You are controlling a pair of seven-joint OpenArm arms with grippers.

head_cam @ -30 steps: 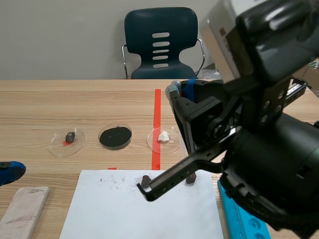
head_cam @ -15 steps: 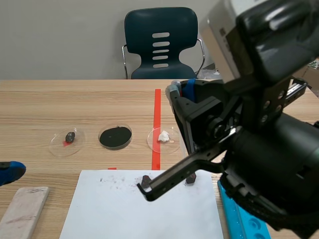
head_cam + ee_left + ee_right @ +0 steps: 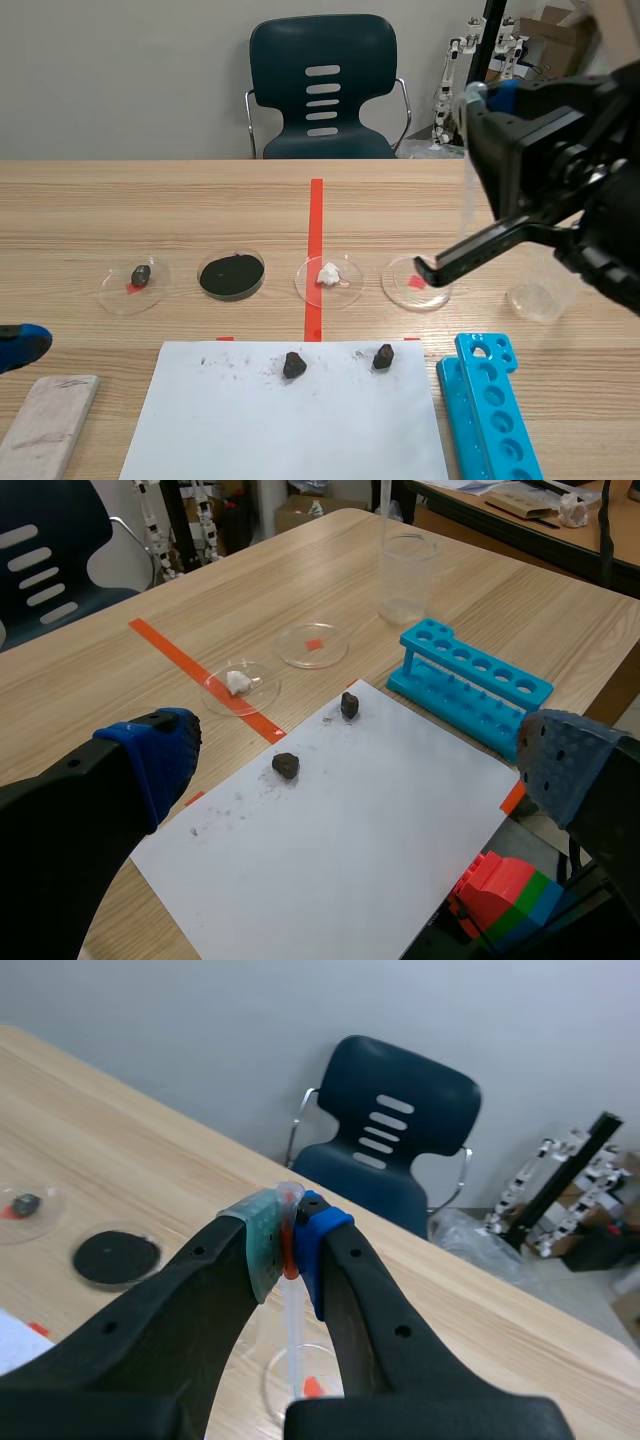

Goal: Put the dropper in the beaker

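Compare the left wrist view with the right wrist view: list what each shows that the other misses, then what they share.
Left wrist view only: the beaker, the blue tube rack, two dark stones and the open left pincer. Right wrist view only: the right pincer shut on the dropper, and the black-filled dish. Both: the wooden table, the dark chair and the dish with the red mark.

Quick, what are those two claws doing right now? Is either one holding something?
Left gripper: open, holding nothing.
Right gripper: shut on the dropper.
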